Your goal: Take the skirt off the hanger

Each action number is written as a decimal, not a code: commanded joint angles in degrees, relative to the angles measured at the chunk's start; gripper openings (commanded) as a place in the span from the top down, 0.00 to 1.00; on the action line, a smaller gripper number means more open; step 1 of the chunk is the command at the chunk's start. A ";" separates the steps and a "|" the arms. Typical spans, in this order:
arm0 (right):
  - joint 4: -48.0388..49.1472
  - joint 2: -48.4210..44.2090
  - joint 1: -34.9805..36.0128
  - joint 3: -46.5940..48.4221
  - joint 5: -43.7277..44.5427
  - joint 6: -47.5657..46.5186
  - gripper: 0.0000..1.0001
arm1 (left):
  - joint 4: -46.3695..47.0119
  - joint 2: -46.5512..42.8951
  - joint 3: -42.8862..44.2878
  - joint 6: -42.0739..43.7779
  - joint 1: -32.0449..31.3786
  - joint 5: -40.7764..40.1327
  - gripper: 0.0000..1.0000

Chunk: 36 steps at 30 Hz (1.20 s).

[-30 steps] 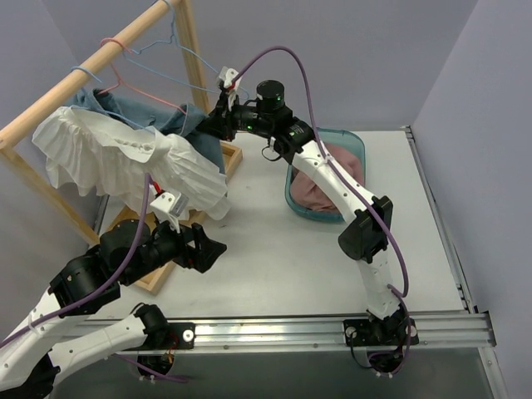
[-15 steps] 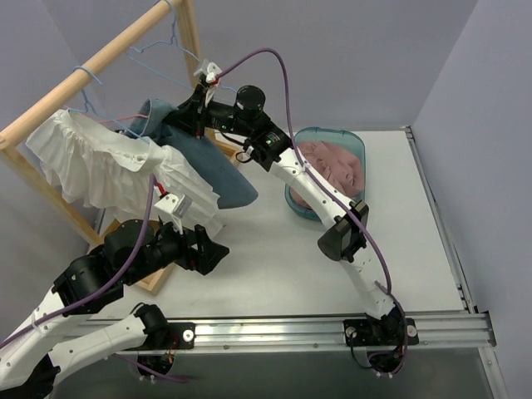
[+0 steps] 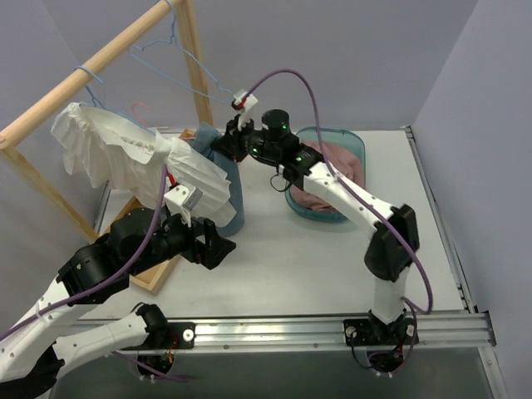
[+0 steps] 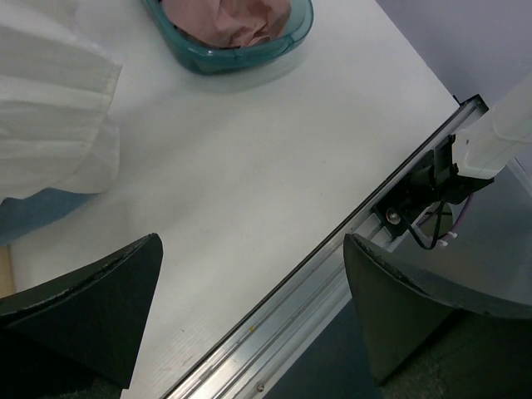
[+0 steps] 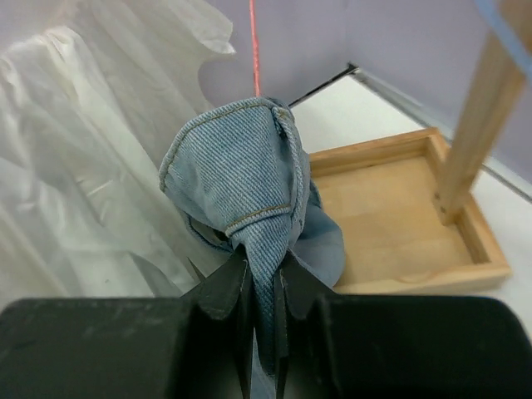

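One denim skirt (image 5: 249, 191) in right hand (image 5: 262, 273)

No text, label, brand, number or sign legible in any view: none on the denim skirt (image 5: 241, 183) pinched in the right gripper (image 5: 262, 278), none on the teal tub (image 4: 208, 63) ahead of the left gripper (image 4: 251, 262).

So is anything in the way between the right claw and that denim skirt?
Nothing visible: the right gripper is shut on a fold of the denim skirt. The white garment hangs beside it, not between.
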 commanded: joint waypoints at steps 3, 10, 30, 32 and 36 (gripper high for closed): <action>3.22 -19.28 -3.37 -8.75 10.08 -0.82 1.00 | 1.18 3.99 10.13 4.91 0.39 1.57 0.00; -6.97 -34.22 -3.55 -18.43 12.64 -0.91 1.00 | 3.63 10.23 18.48 6.58 0.47 1.66 0.00; -34.67 -62.80 -2.67 -16.58 12.72 1.99 1.00 | -3.05 27.46 35.11 4.32 8.03 -5.12 0.00; -32.49 -65.51 -2.67 -18.16 11.84 2.34 1.00 | -2.78 28.95 34.84 2.63 8.47 -2.48 0.06; -32.29 -67.46 -2.67 -19.23 12.02 2.26 1.00 | 1.69 29.49 32.21 -2.63 10.66 3.31 0.06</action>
